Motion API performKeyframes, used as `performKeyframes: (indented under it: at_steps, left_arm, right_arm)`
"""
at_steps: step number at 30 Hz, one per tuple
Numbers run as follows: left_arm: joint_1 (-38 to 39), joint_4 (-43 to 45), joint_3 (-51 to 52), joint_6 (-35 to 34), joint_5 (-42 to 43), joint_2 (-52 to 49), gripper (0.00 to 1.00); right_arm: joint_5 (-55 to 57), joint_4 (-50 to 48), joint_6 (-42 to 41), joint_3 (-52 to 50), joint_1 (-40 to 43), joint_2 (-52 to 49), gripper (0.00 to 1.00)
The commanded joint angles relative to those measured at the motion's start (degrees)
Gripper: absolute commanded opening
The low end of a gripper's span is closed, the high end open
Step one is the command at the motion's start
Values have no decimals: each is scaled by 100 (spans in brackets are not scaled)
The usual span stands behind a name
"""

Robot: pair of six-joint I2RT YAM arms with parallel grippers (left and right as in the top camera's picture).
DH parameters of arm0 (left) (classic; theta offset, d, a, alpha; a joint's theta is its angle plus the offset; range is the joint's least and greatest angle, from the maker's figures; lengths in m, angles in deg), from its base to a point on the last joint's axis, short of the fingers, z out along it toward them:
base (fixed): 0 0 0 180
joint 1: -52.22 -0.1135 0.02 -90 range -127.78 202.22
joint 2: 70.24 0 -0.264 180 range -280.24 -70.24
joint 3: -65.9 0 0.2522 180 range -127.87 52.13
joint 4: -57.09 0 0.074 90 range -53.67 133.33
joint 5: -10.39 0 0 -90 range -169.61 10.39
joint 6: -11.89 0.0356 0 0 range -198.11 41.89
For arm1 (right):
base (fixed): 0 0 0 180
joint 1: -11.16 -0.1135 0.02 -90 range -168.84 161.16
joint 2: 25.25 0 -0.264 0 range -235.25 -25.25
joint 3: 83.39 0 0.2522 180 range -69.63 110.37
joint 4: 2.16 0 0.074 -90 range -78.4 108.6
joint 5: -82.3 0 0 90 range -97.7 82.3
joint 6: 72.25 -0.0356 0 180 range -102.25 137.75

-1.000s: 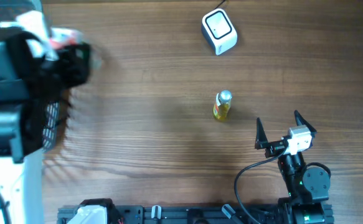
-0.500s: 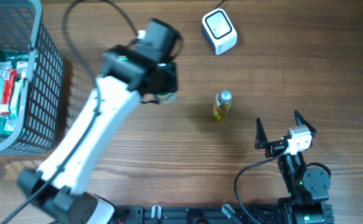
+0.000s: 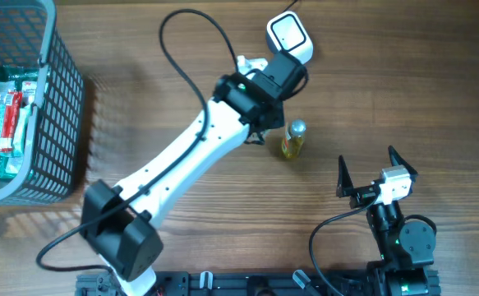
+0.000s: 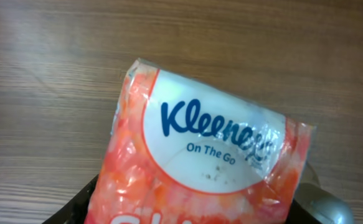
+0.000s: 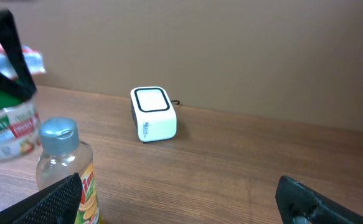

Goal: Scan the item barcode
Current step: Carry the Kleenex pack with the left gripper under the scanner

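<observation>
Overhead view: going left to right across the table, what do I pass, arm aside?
Basket → bottle → right gripper. The scanner lies in line with the bottle, further up the picture, so it has no clear place in the order.

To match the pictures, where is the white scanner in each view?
Overhead: white scanner at the top, right of centre.
Left wrist: not in it.
Right wrist: scanner left of centre.
Shared landmark: yellow bottle below the scanner overhead; same bottle at lower left in right wrist.
</observation>
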Motion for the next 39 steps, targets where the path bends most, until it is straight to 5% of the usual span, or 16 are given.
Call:
performKeyframes:
  at_steps: [1,27,39]
  left_arm:
    - [46,76,-59,-289,-192,-269,24]
    - [46,973,1257,-297,229,-599,26]
    - [46,970,1257,-273,680,-564,71]
  right_arm:
    - [-9,-17,76,-7,35,42,100]
    - [-9,-17,79,-7,35,39,100]
    - [-9,-17,79,-7,35,42,100]
